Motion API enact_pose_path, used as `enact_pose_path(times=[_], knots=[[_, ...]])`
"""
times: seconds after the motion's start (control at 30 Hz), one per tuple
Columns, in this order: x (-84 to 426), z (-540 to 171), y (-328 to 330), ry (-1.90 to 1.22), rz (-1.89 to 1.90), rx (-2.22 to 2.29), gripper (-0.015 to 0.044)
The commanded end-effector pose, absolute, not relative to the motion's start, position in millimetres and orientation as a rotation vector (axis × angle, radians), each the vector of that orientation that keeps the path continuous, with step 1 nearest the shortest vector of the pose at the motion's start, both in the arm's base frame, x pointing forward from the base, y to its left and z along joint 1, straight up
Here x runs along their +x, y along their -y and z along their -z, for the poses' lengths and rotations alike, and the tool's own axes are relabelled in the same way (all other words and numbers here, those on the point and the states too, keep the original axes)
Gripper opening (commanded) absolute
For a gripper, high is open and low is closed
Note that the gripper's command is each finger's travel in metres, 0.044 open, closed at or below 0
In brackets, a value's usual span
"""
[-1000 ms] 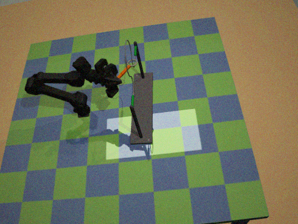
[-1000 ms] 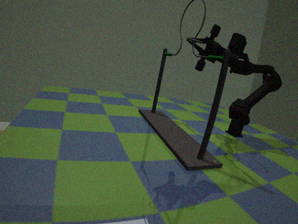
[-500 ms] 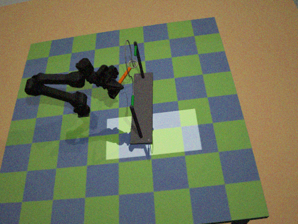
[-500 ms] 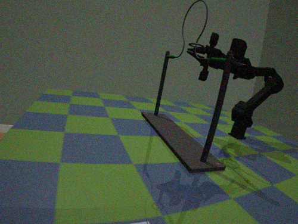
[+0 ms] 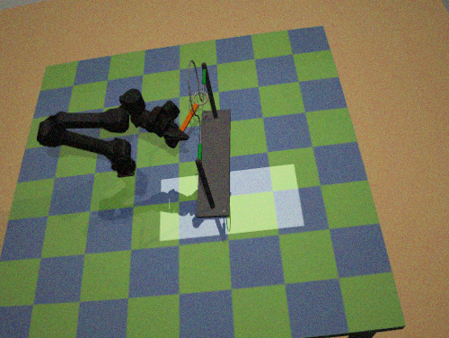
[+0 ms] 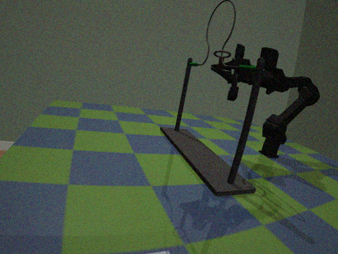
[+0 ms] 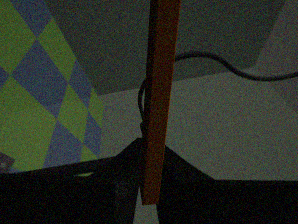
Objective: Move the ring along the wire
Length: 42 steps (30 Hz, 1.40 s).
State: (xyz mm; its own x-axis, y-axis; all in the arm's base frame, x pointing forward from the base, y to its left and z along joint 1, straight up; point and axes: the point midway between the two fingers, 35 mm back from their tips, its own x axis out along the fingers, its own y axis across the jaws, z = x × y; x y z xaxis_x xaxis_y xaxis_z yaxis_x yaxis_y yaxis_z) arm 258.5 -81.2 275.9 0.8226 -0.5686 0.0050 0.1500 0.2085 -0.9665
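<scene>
The arm is bent and raised well above the table, its gripper directed toward the wire, and the orange handle is gripped between nearly closed fingers. The ring is held up around the wire's grey part, between the two green parts; whether they touch cannot be told. The looping wire and two upright posts stand close by.

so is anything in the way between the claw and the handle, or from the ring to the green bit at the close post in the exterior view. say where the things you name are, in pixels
Nothing between claw [image 5: 183, 134] [image 6: 212, 67] [image 7: 154, 149] and handle [image 5: 189, 118] [image 7: 162, 85]: it's gripped. From ring [image 5: 206, 102] [image 6: 214, 54] to green bit [image 5: 204, 76] [image 6: 247, 66], no visible obstacle, just the grey wire [image 6: 234, 17] [image 7: 267, 79] bending, which it mustn't touch.
</scene>
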Motion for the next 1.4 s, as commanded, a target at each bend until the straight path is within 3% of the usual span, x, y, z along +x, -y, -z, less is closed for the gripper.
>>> enact_pose_path(times=[0.0, 1.37], knots=[[259, -262, 79, -0.412, 0.500, -1.204, -0.0150], [267, -172, -14, -0.496, 0.284, -0.344, -0.0150]])
